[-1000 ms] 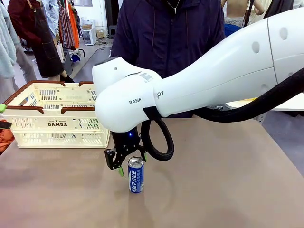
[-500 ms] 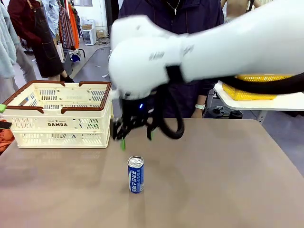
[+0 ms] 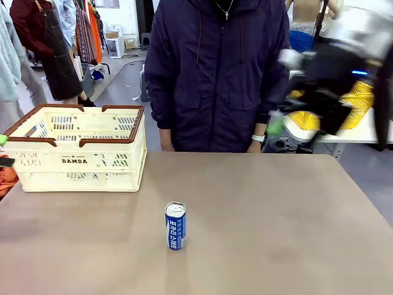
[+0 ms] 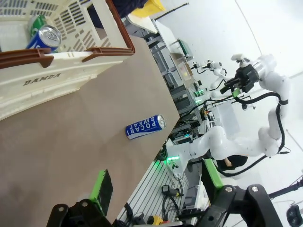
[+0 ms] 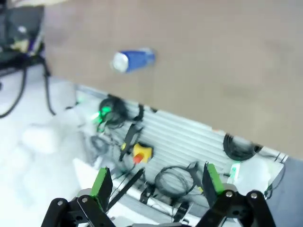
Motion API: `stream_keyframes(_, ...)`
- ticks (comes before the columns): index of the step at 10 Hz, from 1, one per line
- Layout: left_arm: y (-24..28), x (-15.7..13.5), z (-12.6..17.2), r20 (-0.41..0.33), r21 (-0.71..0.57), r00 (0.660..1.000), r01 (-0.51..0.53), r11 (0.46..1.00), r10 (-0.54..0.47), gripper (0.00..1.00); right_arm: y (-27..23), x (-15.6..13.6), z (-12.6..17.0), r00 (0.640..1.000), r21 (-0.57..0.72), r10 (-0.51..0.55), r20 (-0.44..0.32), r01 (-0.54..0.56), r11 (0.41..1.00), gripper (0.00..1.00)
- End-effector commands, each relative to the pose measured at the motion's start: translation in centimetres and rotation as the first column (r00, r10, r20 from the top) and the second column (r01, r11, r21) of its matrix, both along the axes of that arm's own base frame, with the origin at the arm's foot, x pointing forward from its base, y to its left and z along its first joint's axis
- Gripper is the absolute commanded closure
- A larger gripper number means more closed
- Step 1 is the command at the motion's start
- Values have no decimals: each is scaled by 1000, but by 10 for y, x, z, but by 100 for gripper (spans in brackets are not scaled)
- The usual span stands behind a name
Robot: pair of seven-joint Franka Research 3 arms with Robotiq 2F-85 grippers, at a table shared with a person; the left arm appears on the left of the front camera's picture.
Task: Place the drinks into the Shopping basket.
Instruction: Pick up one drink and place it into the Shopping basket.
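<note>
From the front, a blue can [image 3: 175,225] stands upright on the brown counter [image 3: 276,221], near the middle and closer to the near edge. Nothing touches it. The cream basket [image 3: 77,147] with the brown rim sits at the far left corner of the counter. A person in a dark coat [image 3: 218,74] stands at the far edge. The right tool [image 3: 293,117] is high in the air past the far right side of the counter. It is blurry here, so how wide it stands is hard to see in this view. It holds nothing.

From the left wrist, the left tool [image 4: 156,191] has its two green-tipped fingers [image 4: 102,189] spread wide apart, with nothing between them. The blue can [image 4: 145,126] shows on the counter [image 4: 71,142], well apart from the basket [image 4: 66,56]. Inside the basket lie another blue can [image 4: 45,38] and a green can [image 4: 34,23], side by side against one wall.

From the right wrist, the right tool [image 5: 156,182] has its fingers [image 5: 101,182] spread wide, and nothing sits between them. The blue can [image 5: 132,60] looks blurry on the counter [image 5: 213,61], close to the counter's edge and far from the tool.
</note>
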State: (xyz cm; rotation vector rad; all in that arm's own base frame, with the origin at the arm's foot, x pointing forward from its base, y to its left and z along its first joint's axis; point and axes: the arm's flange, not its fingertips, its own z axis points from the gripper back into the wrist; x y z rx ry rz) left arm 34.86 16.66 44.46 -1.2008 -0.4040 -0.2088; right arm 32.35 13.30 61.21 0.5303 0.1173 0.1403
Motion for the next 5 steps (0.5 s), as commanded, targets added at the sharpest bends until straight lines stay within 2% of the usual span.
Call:
stream_keyframes(1,-1,-3,2,8,-6,1000,10,1000,-10,0,-117,-23,-29,997,255,-49,-60,63,965,0)
stream_keyframes(3,-1,-3,2,8,-6,1000,10,1000,-10,0,-242,-62,-66,988,553,-135,-75,154,819,0)
stream_keyframes(4,-1,-3,2,8,-6,1000,10,1000,-10,0,-289,-79,-87,972,651,-221,-78,218,727,0)
stream_keyframes(5,-1,-3,2,8,-6,1000,10,1000,-10,0,-319,-92,-109,963,726,-260,-78,233,647,0)
